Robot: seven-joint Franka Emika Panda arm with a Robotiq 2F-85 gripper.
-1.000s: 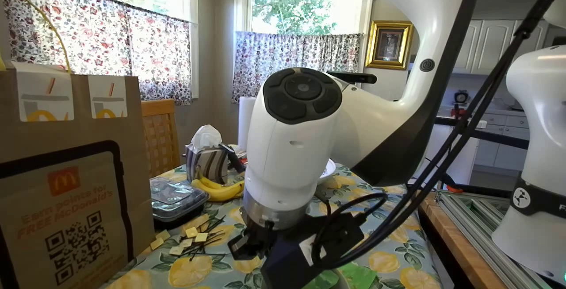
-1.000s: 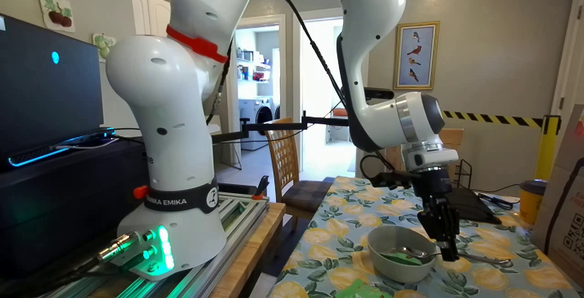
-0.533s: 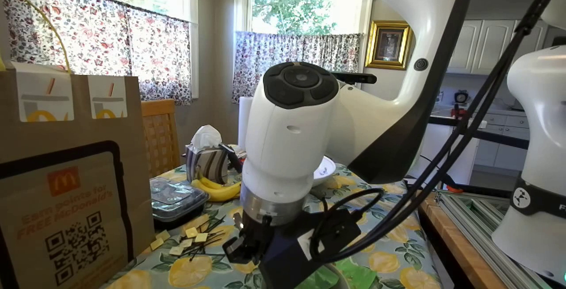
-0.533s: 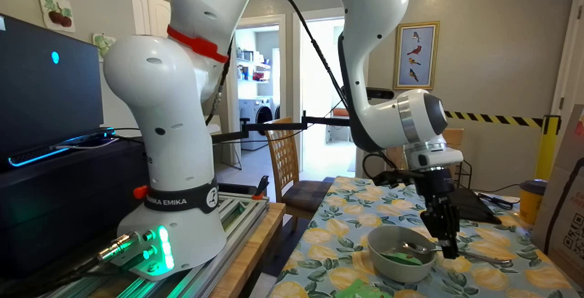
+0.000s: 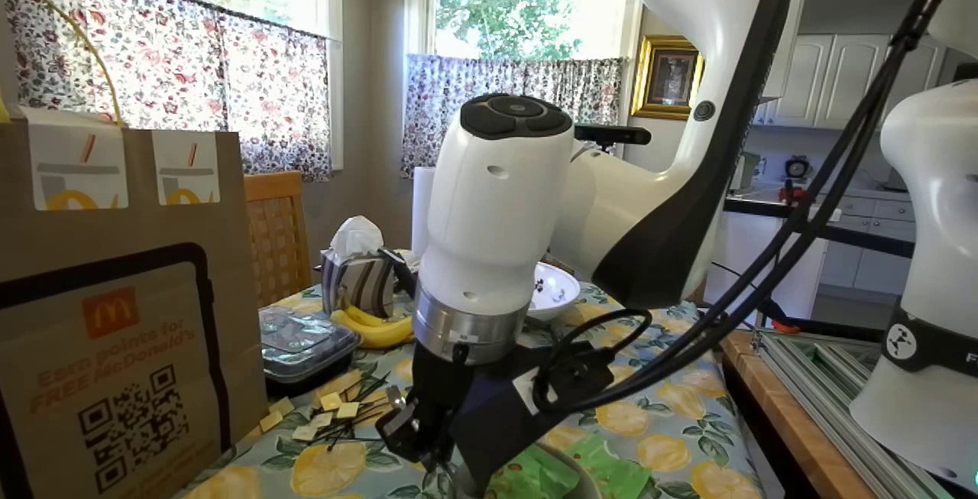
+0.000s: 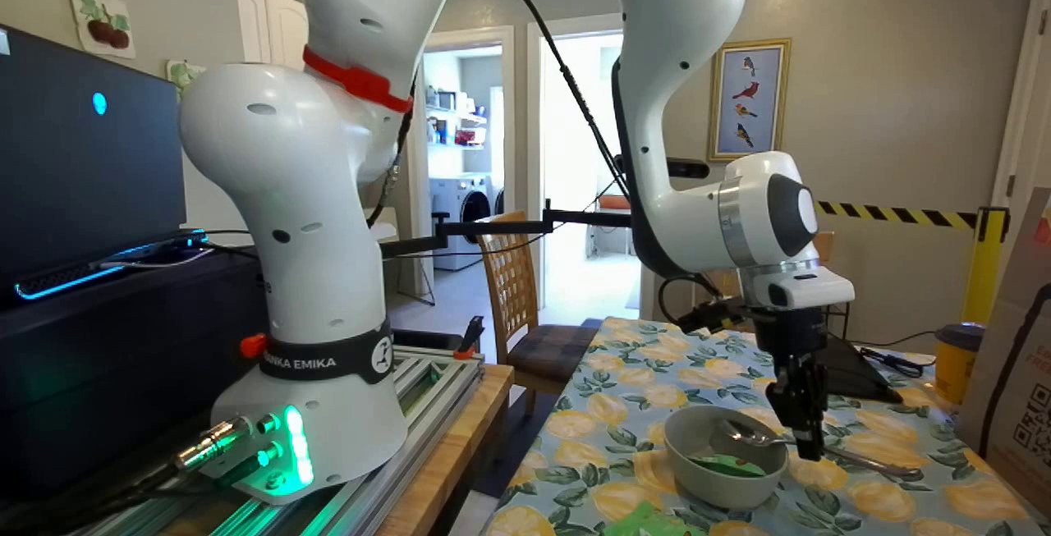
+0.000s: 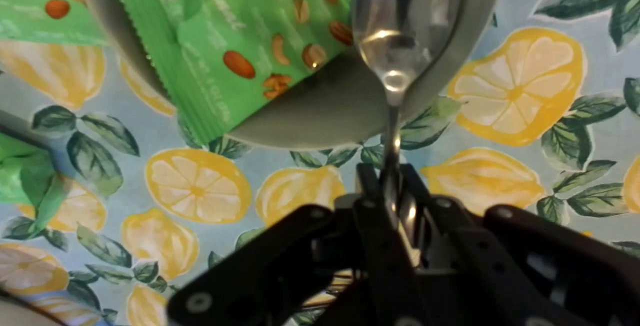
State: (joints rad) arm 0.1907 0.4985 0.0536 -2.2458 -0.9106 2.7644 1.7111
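My gripper (image 7: pixel 391 172) is shut on the handle of a metal spoon (image 7: pixel 402 31), which runs between the two dark fingertips. In an exterior view the gripper (image 6: pixel 811 444) points down beside a grey bowl (image 6: pixel 714 487). The spoon's round end (image 6: pixel 743 434) is tilted up inside that bowl, near its rim, while the handle's far end (image 6: pixel 891 469) sticks out past the fingers. A green packet (image 7: pixel 260 46) printed with nuts lies in the bowl, below the spoon. Another green packet (image 6: pixel 649 522) rests on the lemon-patterned tablecloth beside the bowl.
A tall paper bag (image 5: pixel 153 254) stands at the table's side, near a clear-lidded container (image 5: pixel 306 342), bananas (image 5: pixel 382 328) and a tissue box (image 5: pixel 359 281). Farther back is a white bowl (image 5: pixel 556 290). Pale squares and dark sticks (image 5: pixel 336 411) are scattered there. A yellow cup (image 6: pixel 956 364) stands near the bag.
My gripper has swung to a more upright stance. The spoon's round end has come up within the grey bowl. The grip on the handle is the same.
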